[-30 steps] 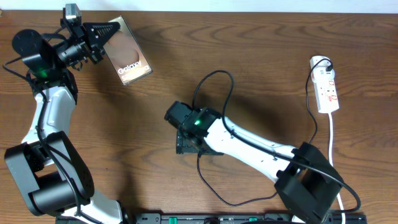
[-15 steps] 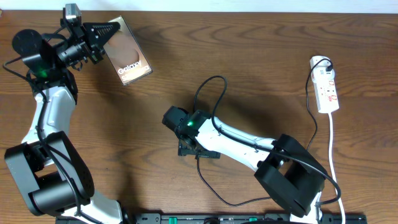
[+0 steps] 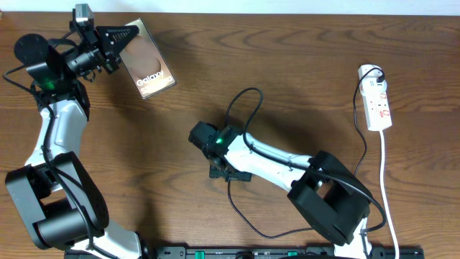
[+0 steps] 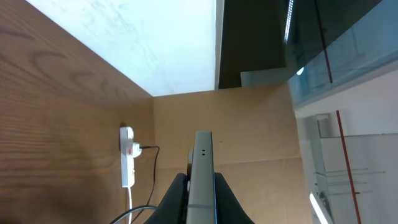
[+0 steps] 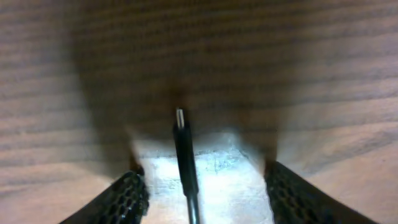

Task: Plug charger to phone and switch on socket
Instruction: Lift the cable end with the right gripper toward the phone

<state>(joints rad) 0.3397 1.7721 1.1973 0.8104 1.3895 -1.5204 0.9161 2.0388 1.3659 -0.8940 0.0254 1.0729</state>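
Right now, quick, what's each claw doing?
Left claw: closed, holding the phone.
Right claw: open around the tip of the charger cable, not gripping it.

Overhead: bright, even light; soft shadows on the counter (image 3: pixel 302 65); sharp throughout.
Left wrist: washed-out white wall (image 4: pixel 155 43); phone (image 4: pixel 202 174) edge nearby slightly soft.
Right wrist: dim, blurred; pale glare patch under the charger (image 5: pixel 183 149) tip.
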